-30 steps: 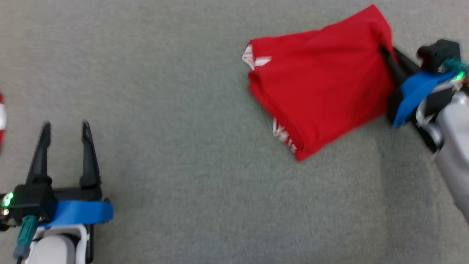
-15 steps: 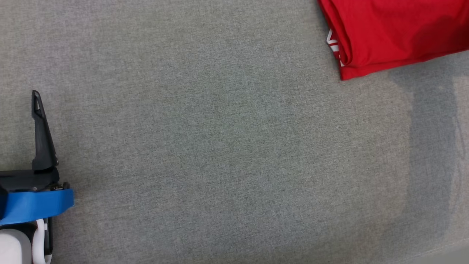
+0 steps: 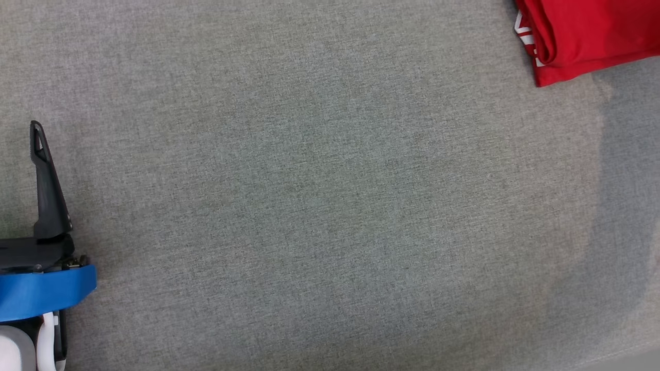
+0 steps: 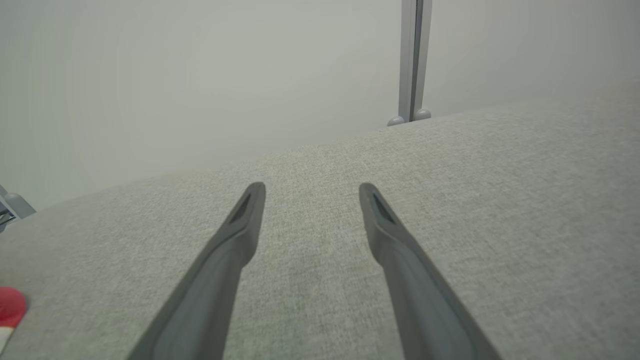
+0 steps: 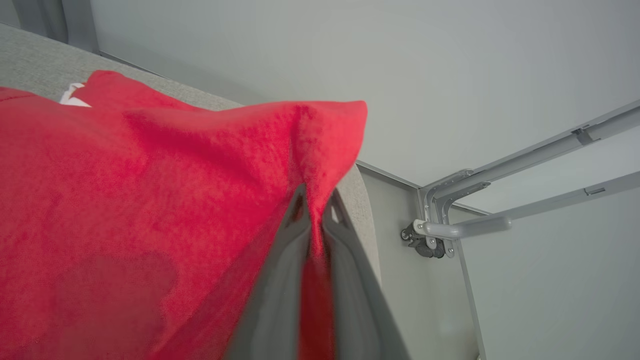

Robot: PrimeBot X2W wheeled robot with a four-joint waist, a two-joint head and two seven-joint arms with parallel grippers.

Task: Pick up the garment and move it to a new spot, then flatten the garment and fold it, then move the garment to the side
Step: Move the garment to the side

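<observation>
A grey fabric-covered table (image 3: 330, 206) spreads wide beneath the robot. The folded red garment (image 3: 588, 36) lies on the table's far right part, with white markings showing at its folded edge. The right gripper (image 5: 317, 202) is clamped tight on a bunched corner of the garment. The cloth is pinched between its two dark fingers and raised into a peak above the table, close to the table's edge, while the rest of the fabric drapes back down onto the grey surface. The left gripper (image 4: 310, 190) hovers low over the table's near left part, jaws spread wide and holding nothing. A grey metal bracket (image 5: 440, 225) stands just past the table's edge by the garment. A small red-and-white object (image 4: 10, 307) rests on the table's left side.
</observation>
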